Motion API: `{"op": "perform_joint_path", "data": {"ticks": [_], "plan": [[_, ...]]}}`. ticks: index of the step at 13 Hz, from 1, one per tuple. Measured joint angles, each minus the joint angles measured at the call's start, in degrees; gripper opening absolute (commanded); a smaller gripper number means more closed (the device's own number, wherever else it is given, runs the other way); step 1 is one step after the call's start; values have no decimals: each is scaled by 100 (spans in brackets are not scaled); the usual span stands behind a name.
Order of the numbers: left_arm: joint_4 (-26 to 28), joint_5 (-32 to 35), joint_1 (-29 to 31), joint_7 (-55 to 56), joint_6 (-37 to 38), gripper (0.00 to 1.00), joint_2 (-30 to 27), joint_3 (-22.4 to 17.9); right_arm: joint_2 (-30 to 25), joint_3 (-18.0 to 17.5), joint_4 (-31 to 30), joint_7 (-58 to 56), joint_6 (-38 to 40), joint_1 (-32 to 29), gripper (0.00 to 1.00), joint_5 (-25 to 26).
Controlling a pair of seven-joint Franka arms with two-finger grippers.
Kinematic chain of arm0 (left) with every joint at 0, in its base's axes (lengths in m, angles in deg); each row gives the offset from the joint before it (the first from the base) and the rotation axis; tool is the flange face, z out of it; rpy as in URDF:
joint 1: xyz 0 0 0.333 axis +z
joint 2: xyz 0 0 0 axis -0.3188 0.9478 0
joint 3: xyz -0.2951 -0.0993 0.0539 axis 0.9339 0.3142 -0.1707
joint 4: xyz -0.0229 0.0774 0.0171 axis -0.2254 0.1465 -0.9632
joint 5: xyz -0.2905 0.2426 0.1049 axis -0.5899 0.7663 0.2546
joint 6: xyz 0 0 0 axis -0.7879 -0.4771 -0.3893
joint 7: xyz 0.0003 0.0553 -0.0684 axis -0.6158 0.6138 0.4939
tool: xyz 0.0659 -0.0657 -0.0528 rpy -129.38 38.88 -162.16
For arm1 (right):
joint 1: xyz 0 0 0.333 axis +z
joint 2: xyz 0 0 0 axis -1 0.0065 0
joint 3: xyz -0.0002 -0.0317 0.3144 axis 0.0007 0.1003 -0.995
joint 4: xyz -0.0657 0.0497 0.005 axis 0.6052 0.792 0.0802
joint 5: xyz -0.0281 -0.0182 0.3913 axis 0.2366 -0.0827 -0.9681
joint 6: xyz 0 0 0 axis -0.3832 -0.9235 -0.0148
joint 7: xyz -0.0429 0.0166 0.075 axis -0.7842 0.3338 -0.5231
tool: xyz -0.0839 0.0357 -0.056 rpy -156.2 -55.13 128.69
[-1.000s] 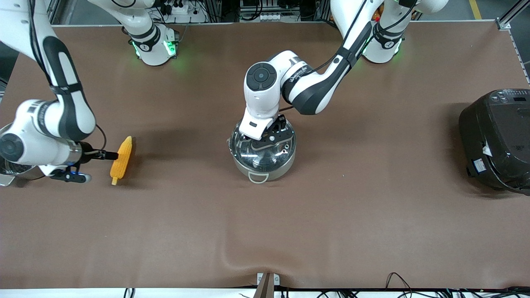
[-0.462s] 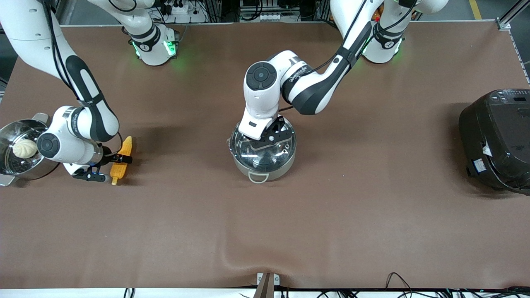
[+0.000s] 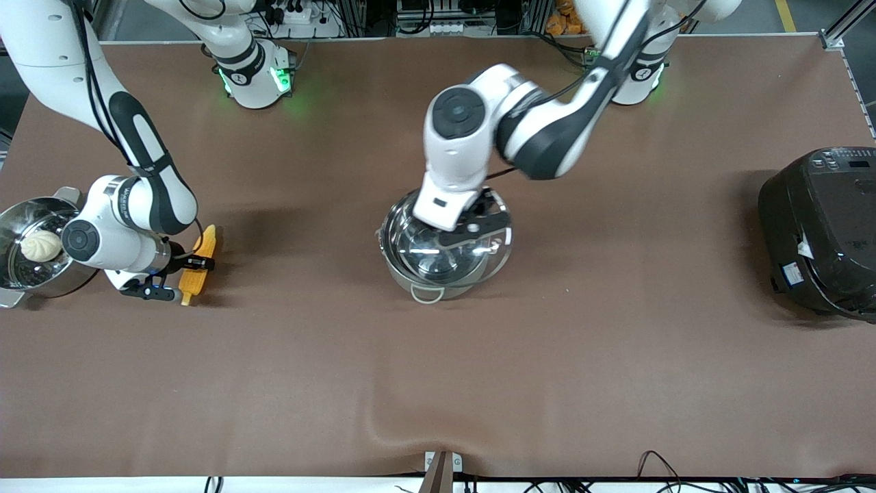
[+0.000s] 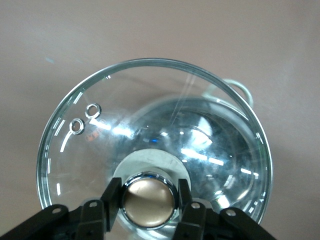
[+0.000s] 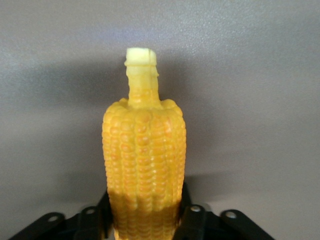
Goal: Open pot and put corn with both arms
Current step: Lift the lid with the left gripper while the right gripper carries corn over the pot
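The steel pot [image 3: 410, 279] stands mid-table. My left gripper [image 3: 471, 224] is shut on the round knob [image 4: 149, 200] of the clear glass lid [image 3: 498, 241]. It holds the lid raised over the pot, shifted toward the left arm's end. In the left wrist view the lid [image 4: 95, 150] fills the frame and the pot's loop handle [image 4: 243, 91] shows past its rim. The yellow-orange corn [image 3: 206, 242] is low at the table near the right arm's end. My right gripper [image 3: 197, 263] is closing on its middle. The right wrist view shows the corn [image 5: 145, 150] between the fingers, stub end pointing away.
A steel steamer pan [image 3: 14, 222] with a white bun [image 3: 42, 244] stands beside the right gripper at the table's edge. A big black rice cooker [image 3: 821, 233] stands at the left arm's end. Brown cloth [image 3: 616, 356] covers the table.
My left gripper has lifted the lid off the pot and carried it toward the left arm's end. My right gripper has moved onto the corn and is closing on it.
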Motion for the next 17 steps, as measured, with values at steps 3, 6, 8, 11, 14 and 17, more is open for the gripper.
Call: {"op": "perform_joint_path", "data": {"ticks": [3,6,8,11,14,17], "plan": [[230,0,743,-730,476,0,-802,-6,-122,-68,79,-32,382,95,0,0],[961,0,1622,-1857,519,0,-1347,-4,-622,-226,513,-37,1715,550,0,-4],[1416,-2,2175,-2458,489,0,-1421,-4,-1010,-445,894,-9,2656,987,0,-23],[2078,-2,2737,-3203,13,0,-1392,0,-1366,-722,1454,152,3515,1799,0,-54],[2871,7,2940,-3452,-886,0,-1357,-2,-1298,-774,1935,950,3600,2862,0,-52],[3515,18,3154,-3701,-1596,0,-1340,0,-795,-774,2653,1974,3584,3613,0,-46]]}}
